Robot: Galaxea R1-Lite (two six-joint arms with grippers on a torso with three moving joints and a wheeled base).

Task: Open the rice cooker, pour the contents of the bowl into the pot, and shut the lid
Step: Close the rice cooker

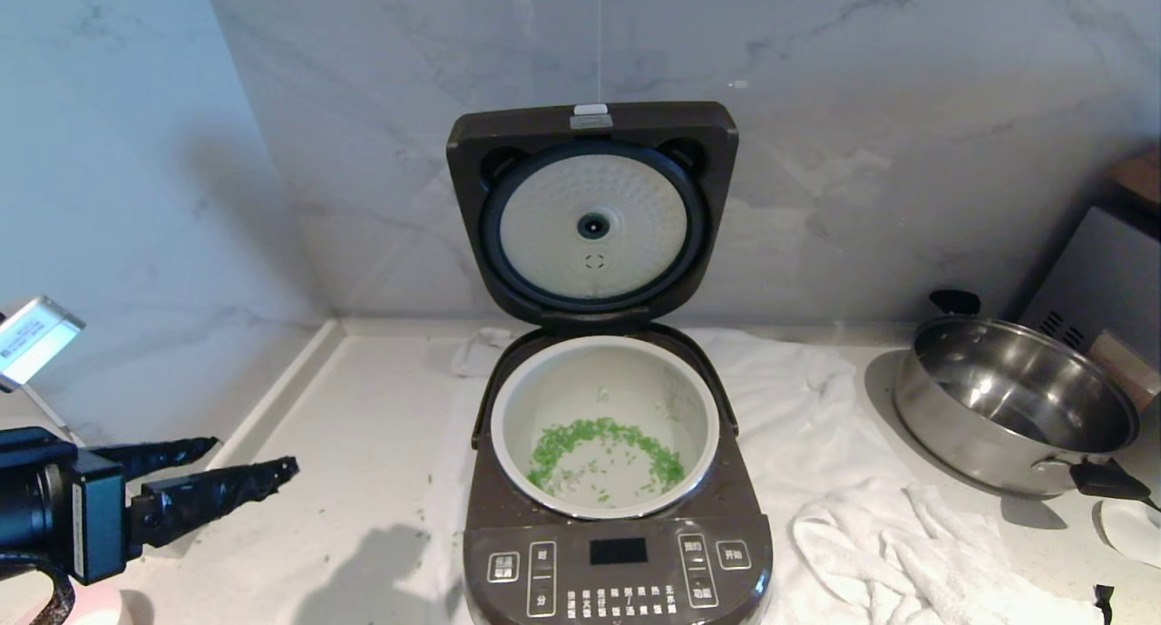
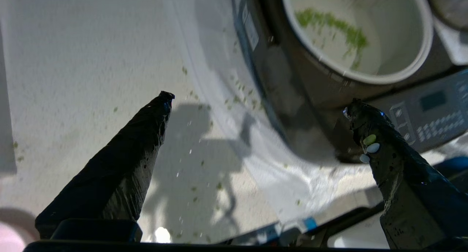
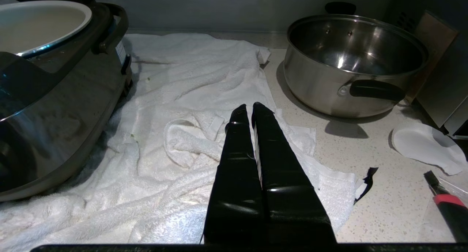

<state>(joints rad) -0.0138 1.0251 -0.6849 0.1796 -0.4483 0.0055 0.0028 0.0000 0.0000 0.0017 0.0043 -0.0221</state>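
One cooker at table's middle, lid upright, one pot inside holding green bits; stray bits on table. Left end effector empty, fingers apart, near left edge; bowl's pink rim below it. Right end effector fingers together over towel. One steel pan at right. Judged next: lid down — push top edge forward, steadily, until latched.

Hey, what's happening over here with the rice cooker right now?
The dark brown rice cooker sits with its hinged lid raised, and small green chopped bits lie in its pale round inner pot, with a few scattered on the counter. The left gripper hangs open and empty, left of the cooker. The right gripper is shut above the white towel, near a shiny steel pan. The lid has not yet been closed.
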